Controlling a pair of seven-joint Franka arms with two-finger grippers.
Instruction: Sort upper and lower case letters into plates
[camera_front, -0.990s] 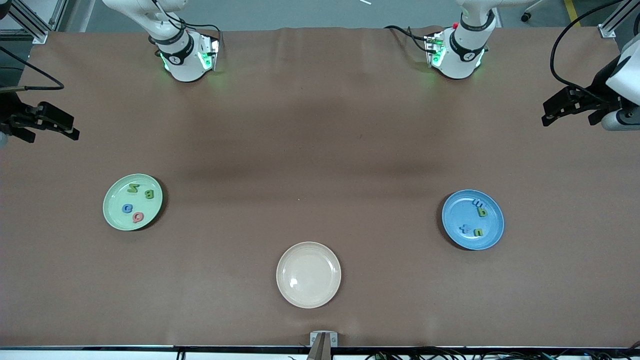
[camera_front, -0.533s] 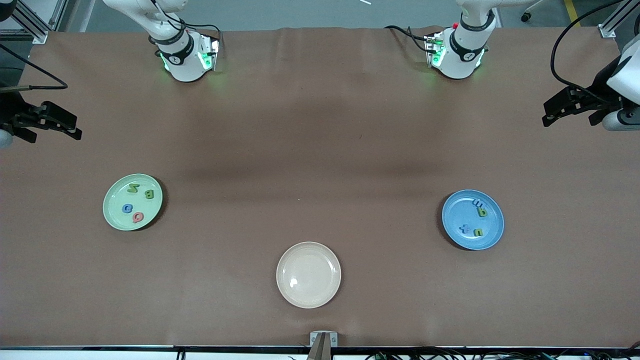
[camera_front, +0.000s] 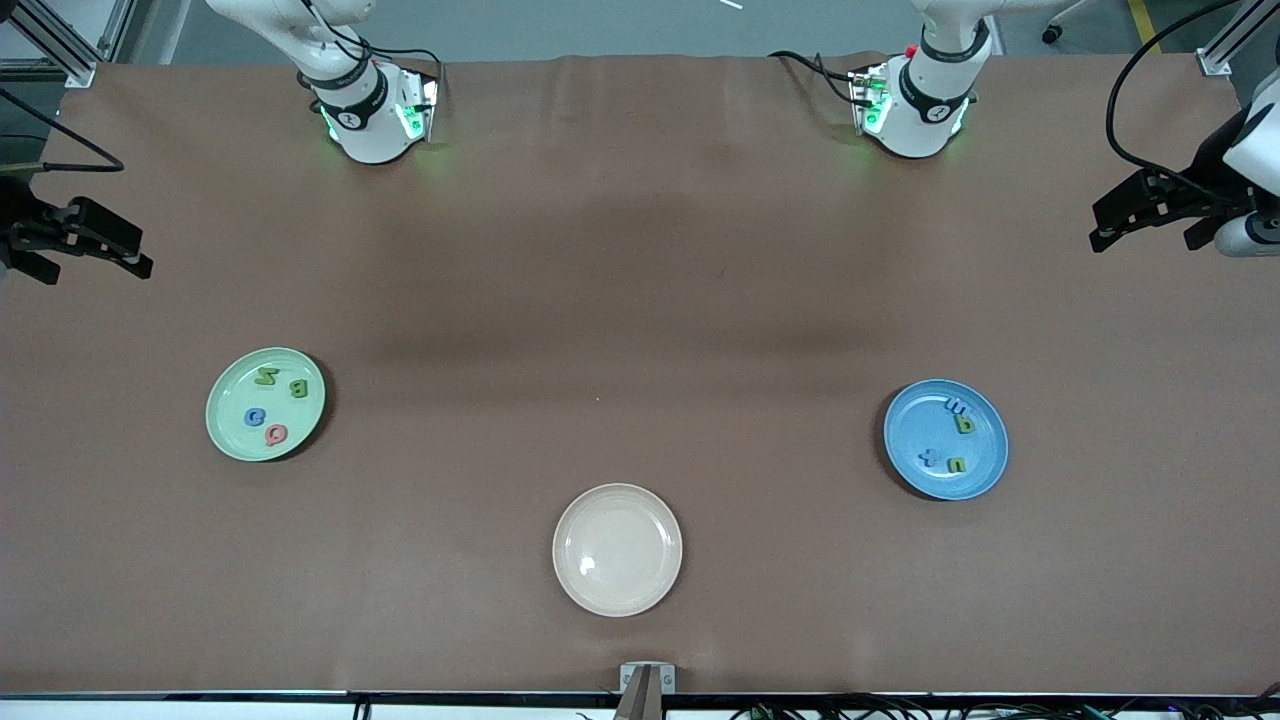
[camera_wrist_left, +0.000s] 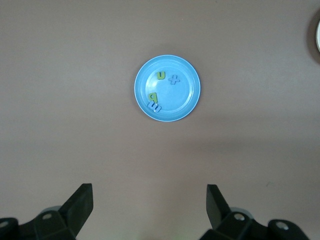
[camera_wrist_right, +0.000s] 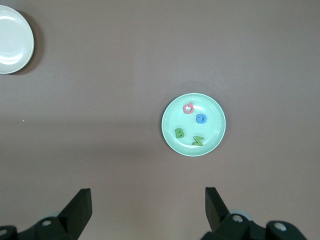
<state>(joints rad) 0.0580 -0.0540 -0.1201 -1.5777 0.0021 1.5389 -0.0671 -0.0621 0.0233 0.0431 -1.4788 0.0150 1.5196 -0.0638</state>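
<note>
The light green plate (camera_front: 228, 405) lies toward the right arm's end of the table and holds several letters: a green Z (camera_front: 266, 376), a green B (camera_front: 298, 389), a blue G (camera_front: 255, 417) and a pink Q (camera_front: 275, 434). The blue plate (camera_front: 915, 428) lies toward the left arm's end and holds small green and blue letters (camera_front: 962, 423). My right gripper (camera_front: 95, 260) hangs open and empty over bare table at its own end. My left gripper (camera_front: 1145, 232) hangs open and empty over its end. The left wrist view shows the blue plate (camera_wrist_left: 186, 97) past the left gripper (camera_wrist_left: 150, 194). The right wrist view shows the green plate (camera_wrist_right: 212, 134) past the right gripper (camera_wrist_right: 148, 196).
A beige plate (camera_front: 617, 590) with nothing in it sits nearer to the front camera than the other two, midway between them. It also shows at the edge of the right wrist view (camera_wrist_right: 11, 45). Brown cloth (camera_front: 640, 300) covers the table.
Both grippers have stayed almost where they were. The plates and letters have not moved.
</note>
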